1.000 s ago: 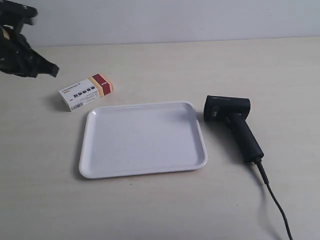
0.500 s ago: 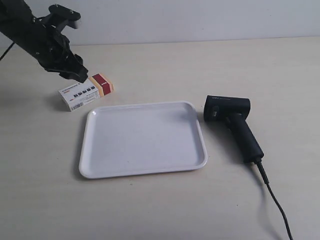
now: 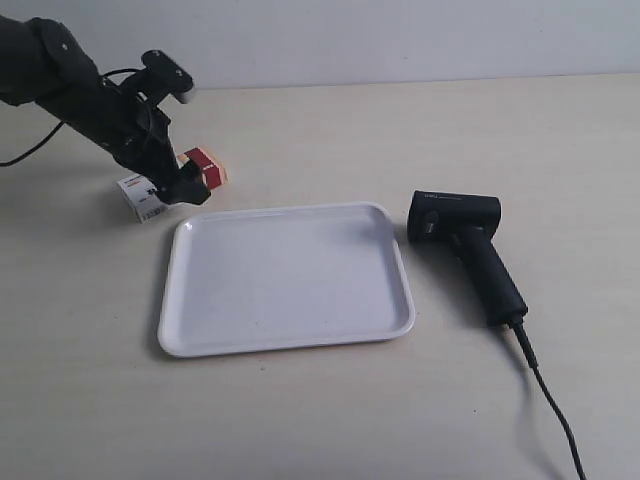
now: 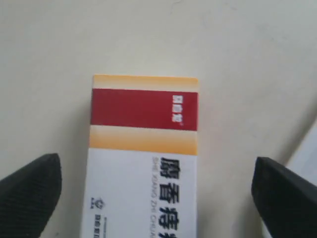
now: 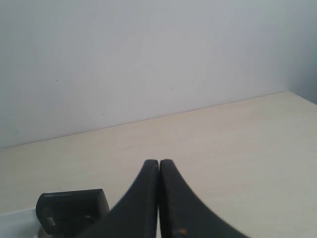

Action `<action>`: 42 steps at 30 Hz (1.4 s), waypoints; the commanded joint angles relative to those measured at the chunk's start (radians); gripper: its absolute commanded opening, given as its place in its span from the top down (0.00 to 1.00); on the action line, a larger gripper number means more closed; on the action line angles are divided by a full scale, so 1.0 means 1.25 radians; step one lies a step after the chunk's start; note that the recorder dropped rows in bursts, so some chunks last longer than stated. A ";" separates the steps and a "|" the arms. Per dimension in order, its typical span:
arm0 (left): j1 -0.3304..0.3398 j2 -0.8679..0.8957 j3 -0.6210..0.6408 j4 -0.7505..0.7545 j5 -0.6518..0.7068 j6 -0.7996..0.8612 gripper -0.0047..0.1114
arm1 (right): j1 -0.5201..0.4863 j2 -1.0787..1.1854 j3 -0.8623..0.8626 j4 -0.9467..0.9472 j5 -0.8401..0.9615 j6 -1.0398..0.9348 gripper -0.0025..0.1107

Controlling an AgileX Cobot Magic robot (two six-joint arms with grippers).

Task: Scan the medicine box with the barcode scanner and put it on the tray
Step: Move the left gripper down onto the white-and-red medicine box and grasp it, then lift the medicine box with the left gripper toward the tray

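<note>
The medicine box (image 3: 206,166), white with a red and orange-tan end, lies on the table just behind the tray's (image 3: 285,280) far left corner. The arm at the exterior view's left is my left arm. Its gripper (image 3: 176,181) has come down over the box. In the left wrist view the box (image 4: 143,148) lies between the two spread fingers (image 4: 34,188), with gaps on both sides, so the left gripper (image 4: 154,163) is open. The black barcode scanner (image 3: 465,245) lies on its side right of the tray. My right gripper (image 5: 159,161) is shut and empty, with the scanner's head (image 5: 74,208) below it.
The scanner's black cable (image 3: 550,400) runs toward the table's front right edge. A pale wall stands behind the table. The right arm does not show in the exterior view. A white tray corner (image 5: 15,220) shows beside the scanner in the right wrist view.
The left arm has swung in from the far left and dropped onto the medicine box, now covering its middle. Box, tray and scanner have not moved.
</note>
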 commanded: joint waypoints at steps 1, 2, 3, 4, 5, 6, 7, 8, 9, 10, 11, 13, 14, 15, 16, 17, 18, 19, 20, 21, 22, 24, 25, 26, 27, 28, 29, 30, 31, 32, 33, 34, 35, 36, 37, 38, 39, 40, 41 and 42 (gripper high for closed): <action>-0.002 0.024 -0.028 -0.009 -0.034 0.012 0.06 | -0.005 -0.005 0.004 0.000 -0.012 0.000 0.97; -0.002 0.032 -0.035 -0.006 -0.032 0.012 0.06 | -0.005 -0.005 0.004 0.000 -0.012 0.000 0.97; -0.002 0.042 -0.045 -0.006 -0.024 0.010 0.06 | -0.005 -0.005 0.004 0.000 -0.012 0.000 0.97; -0.002 0.051 -0.053 -0.012 -0.016 0.008 0.06 | -0.005 -0.005 0.004 0.000 -0.012 0.000 0.97; -0.002 0.061 -0.062 -0.017 -0.002 0.009 0.06 | -0.005 -0.005 0.004 0.000 -0.012 0.000 0.97; -0.002 0.068 -0.071 -0.018 0.018 0.009 0.06 | -0.005 -0.005 0.004 0.000 -0.012 0.000 0.97; -0.002 0.073 -0.079 -0.018 0.041 0.009 0.08 | -0.005 -0.005 0.004 0.000 -0.012 0.000 0.97; -0.002 0.078 -0.087 -0.015 0.061 0.009 0.10 | -0.005 -0.005 0.004 0.000 -0.012 0.000 0.97; -0.001 0.082 -0.092 -0.013 0.076 0.003 0.15 | -0.005 -0.005 0.004 0.000 -0.012 0.000 0.97; -0.001 0.082 -0.095 -0.013 0.079 -0.002 0.22 | -0.005 -0.005 0.004 0.000 -0.012 0.000 0.97; 0.001 0.082 -0.095 -0.013 0.077 -0.004 0.30 | -0.005 -0.005 0.004 0.000 -0.012 0.000 0.97; 0.007 0.082 -0.095 -0.013 0.063 -0.023 0.54 | -0.005 -0.005 0.004 0.000 -0.012 0.000 0.97; 0.007 0.082 -0.095 -0.013 0.052 -0.035 0.69 | -0.005 -0.005 0.004 0.000 -0.012 0.000 0.97; 0.007 0.082 -0.095 -0.013 0.046 -0.046 0.84 | -0.005 -0.005 0.004 0.000 -0.012 0.000 0.97; 0.008 0.079 -0.095 -0.013 0.042 -0.050 0.96 | -0.005 -0.005 0.004 0.001 -0.014 0.000 0.97; 0.008 0.072 -0.097 -0.011 0.043 -0.055 0.95 | -0.005 -0.005 0.004 0.003 -0.016 0.000 0.97; 0.008 0.060 -0.102 -0.011 0.047 -0.080 0.95 | -0.005 -0.005 0.004 0.008 -0.022 0.000 0.97; 0.008 0.042 -0.107 -0.011 0.047 -0.115 0.95 | -0.005 -0.005 0.004 0.023 -0.025 0.000 0.97; 0.008 0.024 -0.110 -0.011 0.053 -0.156 0.95 | -0.005 -0.005 0.004 0.047 -0.029 0.000 0.97; 0.008 -0.009 -0.117 -0.013 0.069 -0.225 0.95 | -0.005 -0.005 0.004 0.080 -0.035 0.010 0.97; 0.008 -0.035 -0.119 -0.013 0.086 -0.269 0.95 | -0.005 -0.005 0.004 0.116 -0.036 0.017 0.97; 0.008 -0.105 -0.118 -0.013 0.149 -0.348 0.95 | -0.005 -0.005 0.004 0.160 -0.040 0.014 0.97; 0.008 -0.138 -0.116 -0.013 0.192 -0.358 0.95 | -0.003 -0.005 0.004 0.163 -0.035 0.011 0.97; 0.007 -0.168 -0.112 -0.015 0.242 -0.374 0.95 | -0.001 -0.005 0.004 0.165 -0.025 0.007 0.98; 0.007 -0.195 -0.100 -0.022 0.274 -0.380 0.95 | 0.003 -0.005 0.003 0.172 -0.015 -0.003 0.98; 0.007 -0.216 -0.084 -0.039 0.287 -0.383 0.95 | 0.007 0.008 -0.005 0.182 -0.017 -0.007 0.98; 0.007 -0.238 -0.057 -0.062 0.286 -0.381 0.95 | 0.015 0.034 -0.015 0.198 -0.023 -0.009 0.98; 0.007 -0.256 -0.023 -0.087 0.262 -0.368 0.95 | 0.024 0.068 -0.030 0.207 -0.031 -0.021 0.98; 0.004 -0.269 0.018 -0.108 0.232 -0.361 0.95 | 0.031 0.102 -0.043 0.212 -0.036 -0.036 0.98; 0.005 -0.281 0.061 -0.134 0.189 -0.348 0.95 | 0.038 0.140 -0.062 0.212 -0.036 -0.050 0.98; 0.003 -0.291 0.104 -0.162 0.155 -0.327 0.95 | 0.053 0.208 -0.076 0.218 -0.040 -0.050 0.98; -0.001 -0.296 0.138 -0.187 0.129 -0.312 0.95 | 0.064 0.260 -0.085 0.231 -0.042 -0.053 0.98; -0.002 -0.301 0.176 -0.227 0.106 -0.291 0.95 | 0.078 0.331 -0.092 0.233 -0.049 -0.063 0.98; -0.002 -0.303 0.207 -0.271 0.102 -0.268 0.95 | 0.093 0.407 -0.100 0.233 -0.060 -0.063 0.98; -0.002 -0.303 0.227 -0.324 0.108 -0.255 0.95 | 0.106 0.486 -0.112 0.233 -0.070 -0.063 0.98; -0.002 -0.301 0.245 -0.380 0.125 -0.252 0.95 | 0.122 0.566 -0.130 0.233 -0.088 -0.063 0.98; -0.002 -0.299 0.261 -0.425 0.141 -0.250 0.95 | 0.140 0.645 -0.162 0.233 -0.098 -0.063 0.98; -0.002 -0.298 0.273 -0.447 0.146 -0.239 0.95 | 0.158 0.709 -0.182 0.233 -0.098 -0.063 0.98; -0.002 -0.298 0.279 -0.460 0.146 -0.213 0.95 | 0.175 0.786 -0.219 0.233 -0.096 -0.063 0.96; -0.002 -0.298 0.281 -0.457 0.146 -0.173 0.95 | 0.192 0.859 -0.256 0.231 -0.095 -0.063 0.93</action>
